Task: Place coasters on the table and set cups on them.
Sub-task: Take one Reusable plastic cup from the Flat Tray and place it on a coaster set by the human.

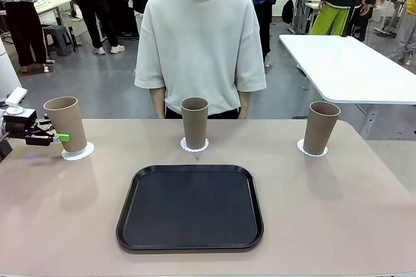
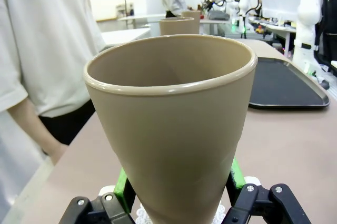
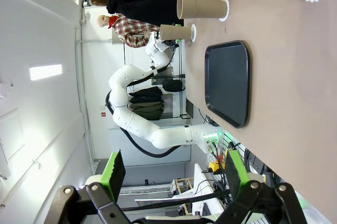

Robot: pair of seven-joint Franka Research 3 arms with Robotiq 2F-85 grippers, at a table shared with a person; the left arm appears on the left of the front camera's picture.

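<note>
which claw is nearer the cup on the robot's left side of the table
Left. The left claw is open around the base of that cup, which stands on a coaster. The right claw is open, lifted off to the side of the table, holding nothing.

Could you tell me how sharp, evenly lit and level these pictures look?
Front view: even light, soft shadows beside the cups, everything sharp. Left wrist view: the cup looms large and bulges with wide-angle stretch. Right wrist view: rolled sideways, bright glare on the white wall.
</note>
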